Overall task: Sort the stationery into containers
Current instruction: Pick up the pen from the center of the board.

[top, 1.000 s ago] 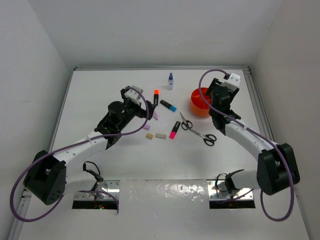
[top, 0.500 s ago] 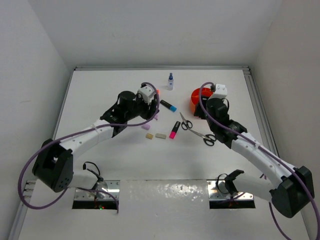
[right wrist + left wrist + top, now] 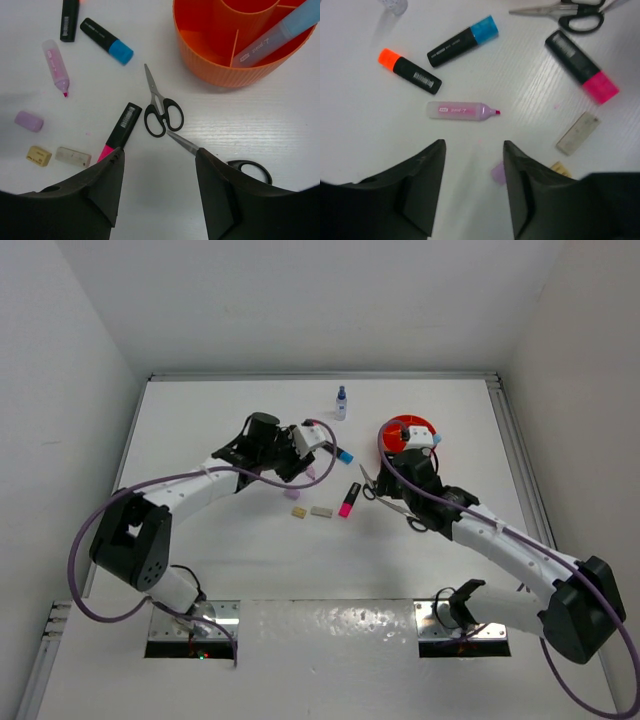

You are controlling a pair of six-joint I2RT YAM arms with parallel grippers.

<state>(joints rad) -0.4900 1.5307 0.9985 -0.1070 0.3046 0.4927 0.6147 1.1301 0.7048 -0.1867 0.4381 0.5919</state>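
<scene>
The left fingers (image 3: 422, 190) stand partly apart with nothing between them, poised over the desk (image 3: 360, 125) just short of the lilac marker (image 3: 462, 110), which lies flat and crosswise to them, its pink tip bare. That marker looks light and stiff, with a smooth round barrel likely to roll or slip if pinched off-centre; the labelled middle of the barrel seems the best place to take hold, well clear of the wet tip. Beyond it lie the orange-capped marker (image 3: 409, 76) and the blue-capped marker (image 3: 462, 41), stubbier and flatter, so probably steadier under a pinch across the body. The pink-capped marker (image 3: 581, 66), a grey eraser (image 3: 577, 132) and a beige eraser (image 3: 560, 169) lie off to one side; the erasers are tiny, probably slightly soft and grippy, and leave little room for error. The right fingers (image 3: 100, 195) are also apart and empty, hanging over the small scissors (image 3: 159, 107), which lie flat on the desk just beside the orange tub (image 3: 220, 70). A second pair of scissors (image 3: 250, 170) is partly hidden by one finger. Scissors are thin, hard and flush to the desk, so the thicker black handle loops look easier to catch than the slick blades. One pale blue marker (image 3: 280, 35) already leans in an outer compartment of the tub.
</scene>
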